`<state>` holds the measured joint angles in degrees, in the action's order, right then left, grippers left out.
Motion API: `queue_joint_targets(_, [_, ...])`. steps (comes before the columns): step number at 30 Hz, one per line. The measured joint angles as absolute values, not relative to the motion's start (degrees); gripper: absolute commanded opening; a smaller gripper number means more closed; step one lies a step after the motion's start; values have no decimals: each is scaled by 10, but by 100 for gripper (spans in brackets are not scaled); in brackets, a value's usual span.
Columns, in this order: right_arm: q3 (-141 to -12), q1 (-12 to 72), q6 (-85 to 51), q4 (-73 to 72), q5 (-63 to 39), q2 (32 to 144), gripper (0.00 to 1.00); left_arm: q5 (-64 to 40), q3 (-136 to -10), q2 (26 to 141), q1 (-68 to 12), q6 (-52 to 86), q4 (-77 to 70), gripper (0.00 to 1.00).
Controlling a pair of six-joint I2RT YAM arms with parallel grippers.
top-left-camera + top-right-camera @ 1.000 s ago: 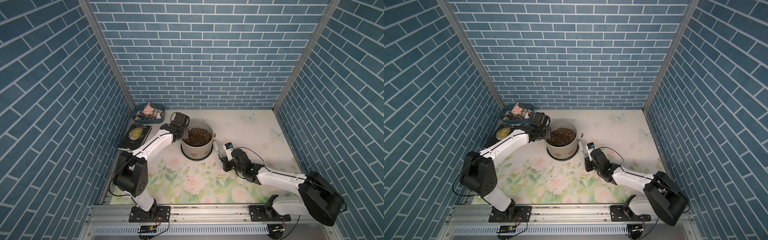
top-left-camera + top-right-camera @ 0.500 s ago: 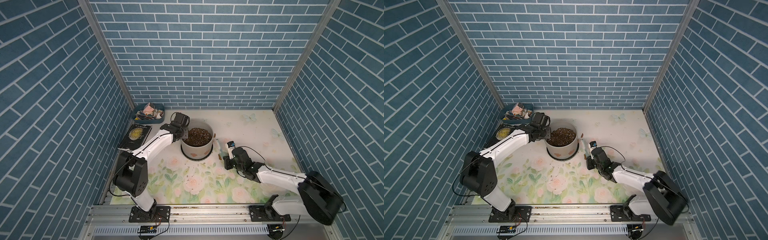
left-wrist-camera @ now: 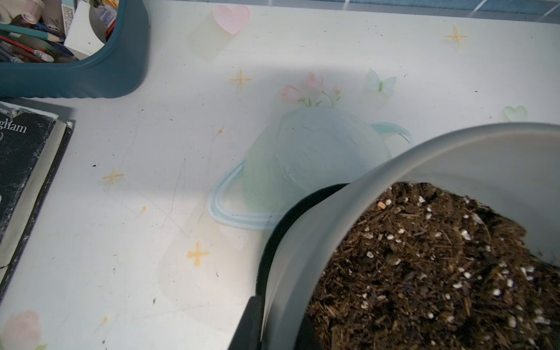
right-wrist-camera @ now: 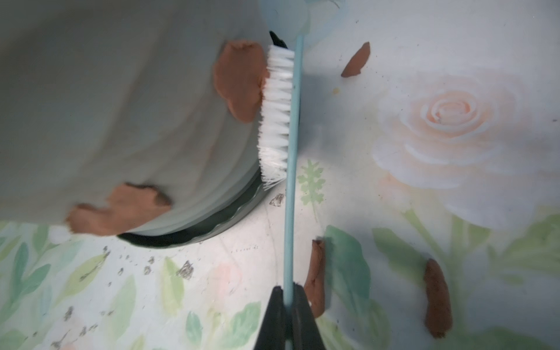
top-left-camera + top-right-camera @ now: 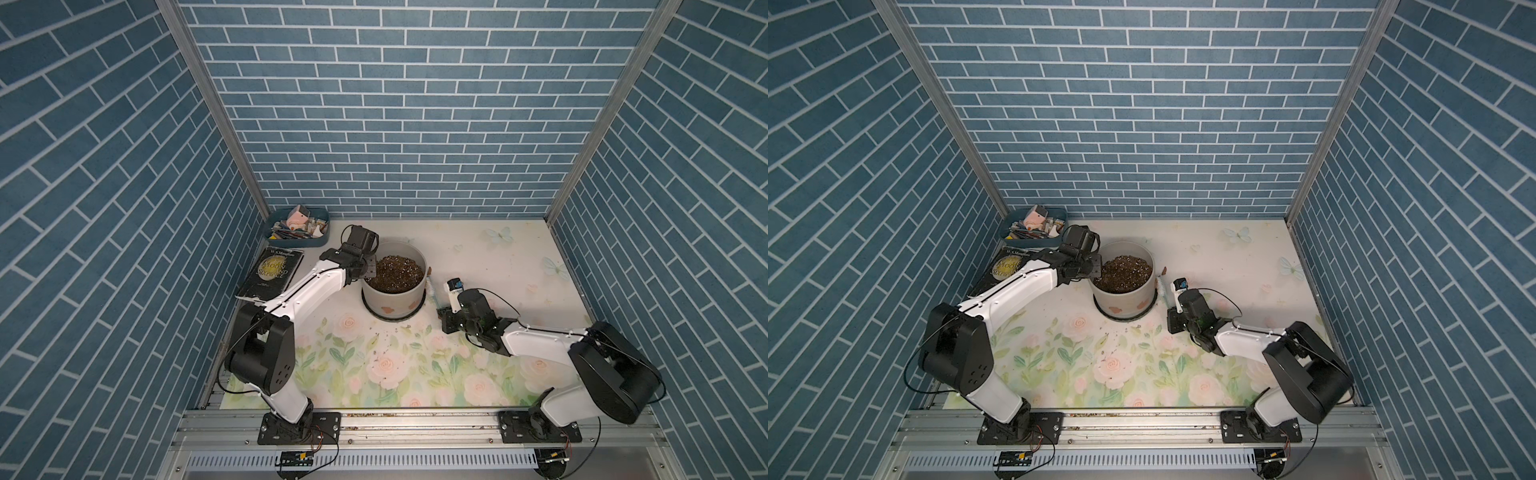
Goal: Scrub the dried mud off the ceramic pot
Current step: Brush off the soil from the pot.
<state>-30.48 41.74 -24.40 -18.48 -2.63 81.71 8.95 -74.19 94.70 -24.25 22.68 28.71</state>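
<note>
The pale grey ceramic pot stands on its black saucer, filled with speckled soil. My left gripper is shut on the pot's rim, one finger outside and one inside. My right gripper is shut on the light blue handle of a brush. Its white bristles press against the pot's right wall beside a patch of dried mud. Another patch clings low on the wall. Loose flakes lie on the mat.
A blue tray of clutter sits in the back left corner, with a dark book in front of it. Soil crumbs dot the floral mat in front of the pot. Brick-patterned walls enclose three sides.
My right gripper and the brush have shifted slightly back and forth along the pot's right wall. The left gripper has stayed on the rim.
</note>
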Motion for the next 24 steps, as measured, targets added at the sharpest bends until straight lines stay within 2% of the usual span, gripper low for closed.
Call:
queue_joint_targets(11, [-253,418,-257,-175,-27,683,0,90,-738,944,-243,227,284,0])
queue_joint_targets(18, [-243,419,-257,-120,19,622,0,94,-736,943,-243,229,282,0])
queue_joint_targets(24, [-244,422,-258,-60,70,615,0,95,-736,942,-243,231,283,0])
